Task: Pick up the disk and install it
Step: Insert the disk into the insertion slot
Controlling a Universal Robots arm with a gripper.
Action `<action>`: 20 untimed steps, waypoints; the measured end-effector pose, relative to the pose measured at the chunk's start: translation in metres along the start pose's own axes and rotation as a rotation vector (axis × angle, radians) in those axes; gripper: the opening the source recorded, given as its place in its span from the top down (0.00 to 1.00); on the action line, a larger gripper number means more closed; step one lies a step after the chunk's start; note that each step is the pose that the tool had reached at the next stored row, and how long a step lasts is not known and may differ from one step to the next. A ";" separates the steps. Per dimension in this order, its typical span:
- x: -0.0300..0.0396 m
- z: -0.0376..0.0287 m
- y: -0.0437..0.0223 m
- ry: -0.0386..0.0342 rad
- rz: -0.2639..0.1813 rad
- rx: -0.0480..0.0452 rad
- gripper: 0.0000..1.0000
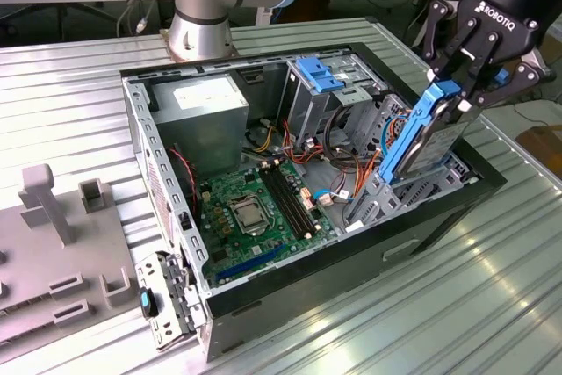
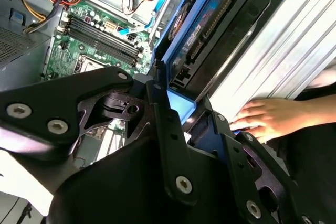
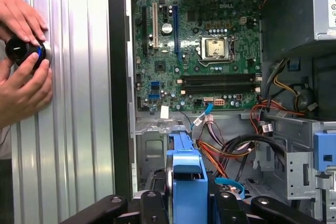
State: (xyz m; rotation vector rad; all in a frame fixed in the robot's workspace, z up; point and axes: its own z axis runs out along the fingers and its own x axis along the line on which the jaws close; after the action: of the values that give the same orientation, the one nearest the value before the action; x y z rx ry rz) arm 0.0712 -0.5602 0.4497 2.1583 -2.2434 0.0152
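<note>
The disk [image 1: 428,142], a flat drive framed by bright blue rails, stands tilted on end over the silver drive bay [image 1: 379,198] at the open case's corner on the exterior view's right. Its lower end reaches down among the bay's walls. My gripper [image 1: 461,98] is shut on the disk's upper end, at the blue end tab. In the second wrist view the disk [image 2: 202,30] runs away from the black fingers [image 2: 168,129] along the case edge. In the first wrist view the blue rail [image 3: 186,174] sits between the fingertips [image 3: 149,203], below the motherboard [image 3: 202,51] in the picture.
Inside the case lie a grey power-supply box [image 1: 206,116], the green motherboard [image 1: 259,204], loose cables [image 1: 338,164] and a drive cage with a blue latch [image 1: 318,75]. A person's hands [image 3: 21,72] hold a black knob [image 3: 23,51] on the ribbed table. A grey fixture [image 1: 53,243] is at the exterior view's left.
</note>
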 end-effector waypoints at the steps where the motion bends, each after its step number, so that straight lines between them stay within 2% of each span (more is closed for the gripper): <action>1: 0.0000 -0.0008 -0.0002 -0.0011 0.000 0.0000 0.63; 5: -0.0002 -0.0021 -0.0014 -0.0018 0.000 -0.0001 0.63; 10: -0.0004 -0.0022 -0.0058 -0.0018 0.002 -0.0002 0.63; 13: -0.0005 -0.0023 -0.0084 -0.0017 0.003 -0.0019 0.63; 14: -0.0005 -0.0026 -0.0096 -0.0017 0.003 -0.0050 0.63; 16: -0.0003 0.0023 -0.0108 -0.0110 -0.001 -0.0053 0.63; 17: -0.0001 0.0038 -0.0109 -0.0115 -0.002 -0.0053 0.63; 19: 0.0002 0.0125 -0.0113 -0.0127 -0.003 -0.0049 0.63; 20: 0.0002 0.0123 -0.0112 -0.0120 -0.002 -0.0057 0.63</action>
State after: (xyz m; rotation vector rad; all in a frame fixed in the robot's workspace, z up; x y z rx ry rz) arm 0.0822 -0.5612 0.4373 2.1641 -2.2443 -0.0042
